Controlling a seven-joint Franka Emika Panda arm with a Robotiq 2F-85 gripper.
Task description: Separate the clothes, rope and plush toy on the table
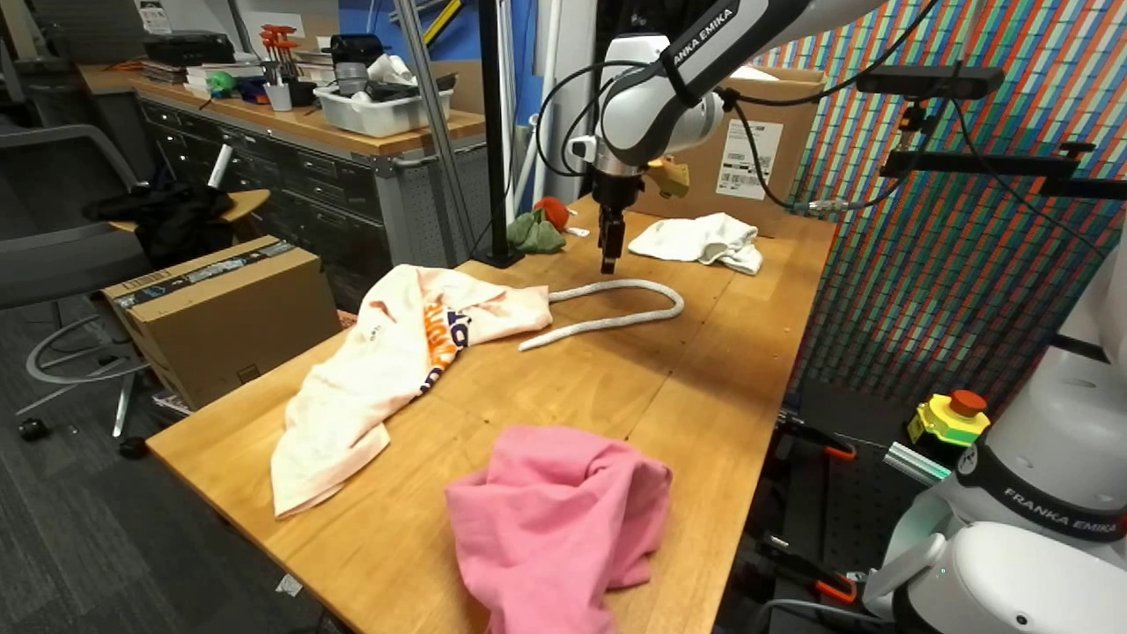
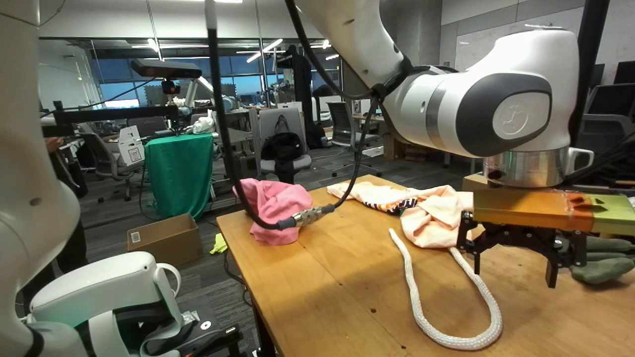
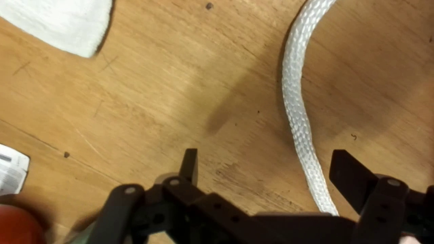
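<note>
A white braided rope (image 1: 673,304) lies in a loop on the table; one end is free and the other runs under the peach shirt (image 1: 370,379). The rope also shows in an exterior view (image 2: 412,292) and the wrist view (image 3: 293,101). A pink cloth (image 1: 555,519) lies crumpled at the near end. A white cloth (image 1: 696,239) lies beyond the rope, with a corner in the wrist view (image 3: 74,27). A soft green item (image 1: 534,234) with a red round part (image 1: 552,211), perhaps the plush toy, sits at the far edge. My gripper (image 3: 264,150) is open and empty above the table, the rope between its fingers' lines.
A cardboard box (image 1: 775,106) stands at the table's far end behind the arm. A black pole (image 1: 499,255) stands at the table edge near the green item. A black cable (image 2: 221,124) hangs from the arm in front of the table. A small white tag (image 3: 12,171) lies near the red part.
</note>
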